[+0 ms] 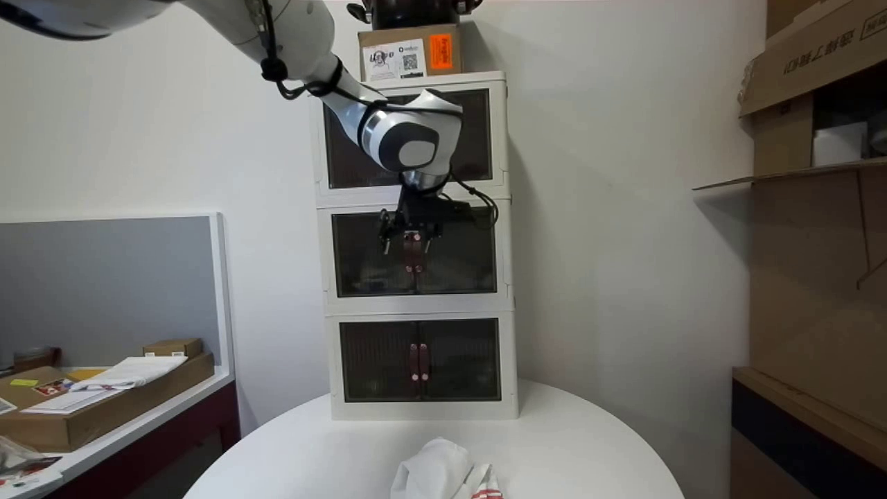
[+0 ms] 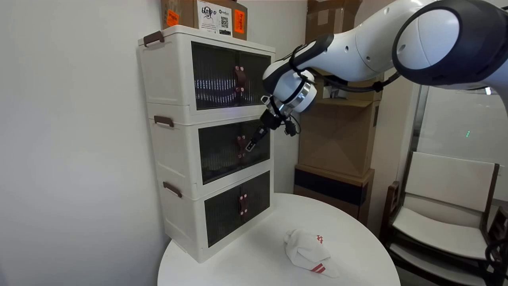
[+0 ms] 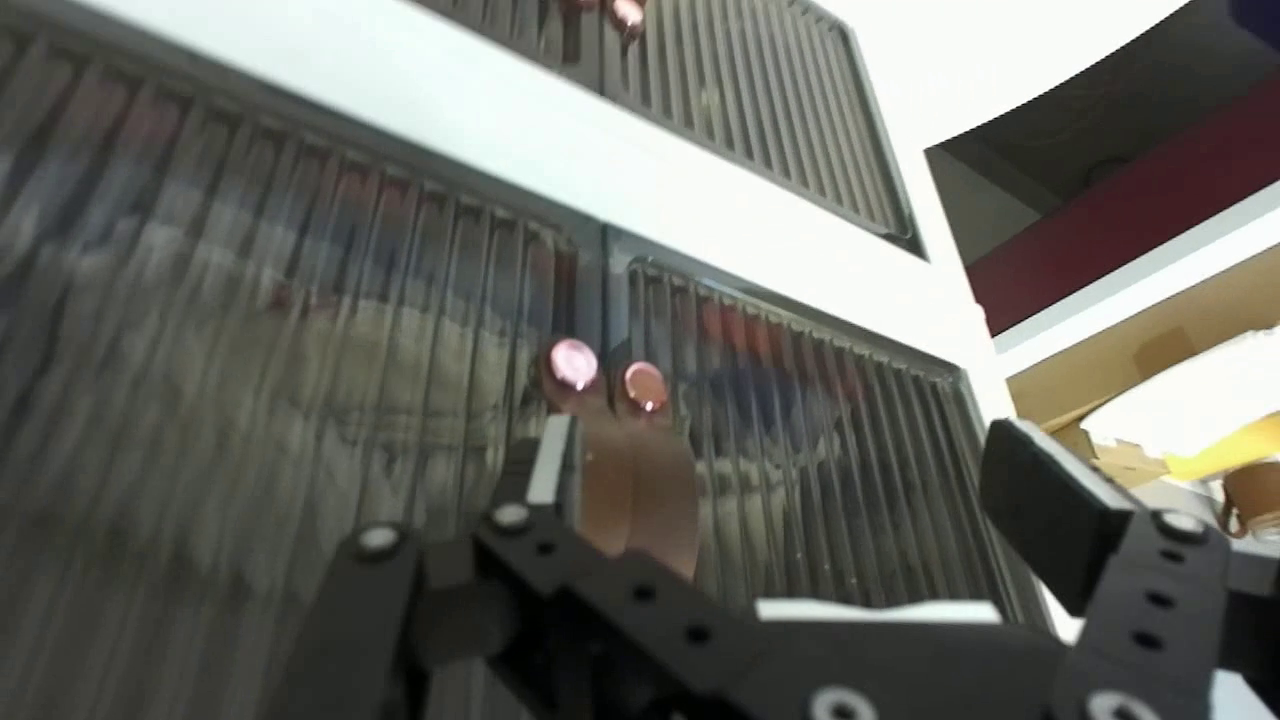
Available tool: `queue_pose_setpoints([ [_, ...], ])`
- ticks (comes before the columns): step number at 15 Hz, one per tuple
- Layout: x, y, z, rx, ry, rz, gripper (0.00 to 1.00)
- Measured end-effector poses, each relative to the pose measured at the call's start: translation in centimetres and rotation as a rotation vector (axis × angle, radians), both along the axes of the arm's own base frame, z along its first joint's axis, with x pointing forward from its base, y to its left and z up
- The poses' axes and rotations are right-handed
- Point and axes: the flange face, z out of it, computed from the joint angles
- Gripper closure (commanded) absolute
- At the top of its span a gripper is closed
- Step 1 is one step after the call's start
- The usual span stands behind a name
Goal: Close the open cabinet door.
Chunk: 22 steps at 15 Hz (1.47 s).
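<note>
The white three-tier cabinet point(image 1: 419, 305) stands on a round table. The middle tier's dark tinted, ribbed cabinet door point(image 1: 454, 267) has two leaves. Both look flush with the white frame in both exterior views point(image 2: 218, 159). Brown strap handles point(image 1: 414, 260) with pink studs meet at the centre seam. My gripper point(image 1: 407, 246) is open and empty in front of these handles; it also shows in an exterior view point(image 2: 250, 146). In the wrist view, my gripper point(image 3: 800, 480) has its fingers wide apart, with the handles point(image 3: 640, 490) beside the left finger. Contact cannot be told.
The top tier door point(image 2: 216, 75) and bottom tier door point(image 1: 381, 360) look shut. A crumpled white cloth point(image 2: 307, 254) lies on the round table point(image 2: 357, 246). Cardboard boxes point(image 2: 337, 139) are stacked beside the cabinet. A box point(image 1: 409, 52) sits on its top.
</note>
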Motion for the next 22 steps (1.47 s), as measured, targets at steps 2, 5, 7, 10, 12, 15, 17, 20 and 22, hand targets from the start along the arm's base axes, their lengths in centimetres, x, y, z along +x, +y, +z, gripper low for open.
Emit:
queue_pose_setpoints([
  [2, -1.4, -1.5, 0.5, -0.012, 0.086, -0.066, 0.00],
  [5, -4.2, -3.8, 2.5, -0.053, 0.160, -0.206, 0.00],
  [7, -6.6, -4.6, 3.8, -0.078, 0.200, -0.305, 0.00],
  [10, -10.8, -4.0, 3.5, -0.095, 0.294, -0.435, 0.00],
  [12, -13.7, -2.8, 1.8, -0.094, 0.374, -0.503, 0.00],
  [15, -17.5, -0.8, -0.3, -0.085, 0.438, -0.583, 0.00],
  [17, -19.4, -0.1, -0.6, -0.116, 0.374, -0.636, 0.00],
  [20, -22.2, 0.4, -0.7, -0.193, 0.298, -0.697, 0.00],
  [22, -24.0, 0.7, -1.0, -0.234, 0.292, -0.721, 0.00],
])
